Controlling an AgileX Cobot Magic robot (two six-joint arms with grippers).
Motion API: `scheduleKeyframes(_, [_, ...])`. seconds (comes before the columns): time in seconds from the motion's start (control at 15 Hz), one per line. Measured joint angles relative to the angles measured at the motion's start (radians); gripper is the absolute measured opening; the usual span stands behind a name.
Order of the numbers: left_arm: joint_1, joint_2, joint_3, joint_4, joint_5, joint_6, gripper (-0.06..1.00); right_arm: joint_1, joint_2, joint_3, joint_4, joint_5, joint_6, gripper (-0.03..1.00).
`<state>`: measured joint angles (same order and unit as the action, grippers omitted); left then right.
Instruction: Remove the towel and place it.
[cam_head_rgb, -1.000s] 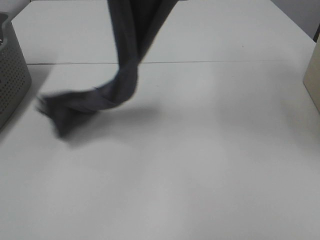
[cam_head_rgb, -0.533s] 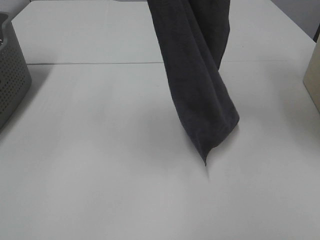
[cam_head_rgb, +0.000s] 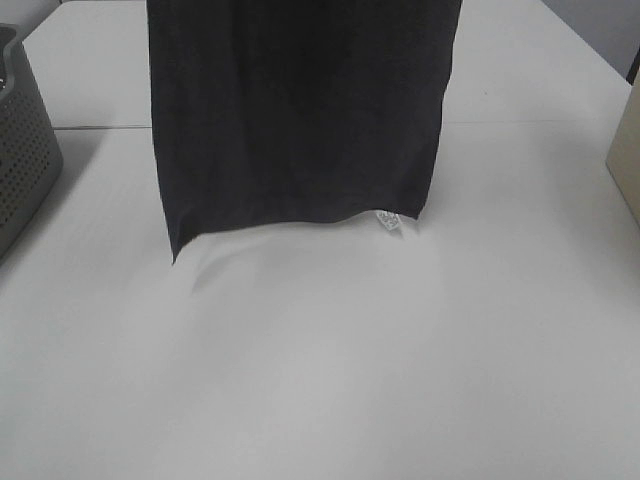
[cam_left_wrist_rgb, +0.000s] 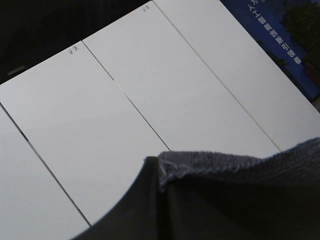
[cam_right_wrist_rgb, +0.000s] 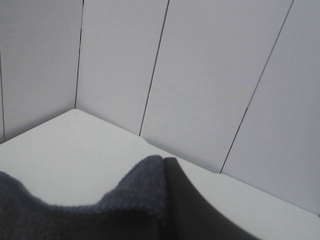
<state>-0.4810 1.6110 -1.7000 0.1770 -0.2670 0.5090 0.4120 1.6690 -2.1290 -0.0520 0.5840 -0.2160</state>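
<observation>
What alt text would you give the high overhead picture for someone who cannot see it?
A dark grey towel hangs spread wide from above the picture, its lower edge near a white table, a small white tag at its right-hand bottom corner. A grey perforated basket sits at the left edge.

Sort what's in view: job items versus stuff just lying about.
Job: towel, hanging spread over the table; its white tag at a lower corner.
Lying about: grey perforated basket at the left edge; beige object at the right edge, cut off.
</observation>
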Motion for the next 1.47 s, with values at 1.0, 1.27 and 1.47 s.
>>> scheduleKeyframes(1.0, [0.194, 0.49, -0.373, -0.093, -0.308, -0.097, 0.0, -0.027, 0.317, -0.003, 0.004, -0.531, 0.002, 0.01])
scheduleKeyframes(1.27, [0.198, 0.784, -0.856, -0.093, -0.186, -0.136, 0.0, -0.073, 0.425, -0.146, 0.052, -0.602, 0.002, 0.01])
scheduleKeyframes(1.47, [0.214, 0.878, -1.092, -0.078, -0.076, -0.208, 0.0, -0.073, 0.443, -0.2, 0.052, -0.619, 0.02, 0.01])
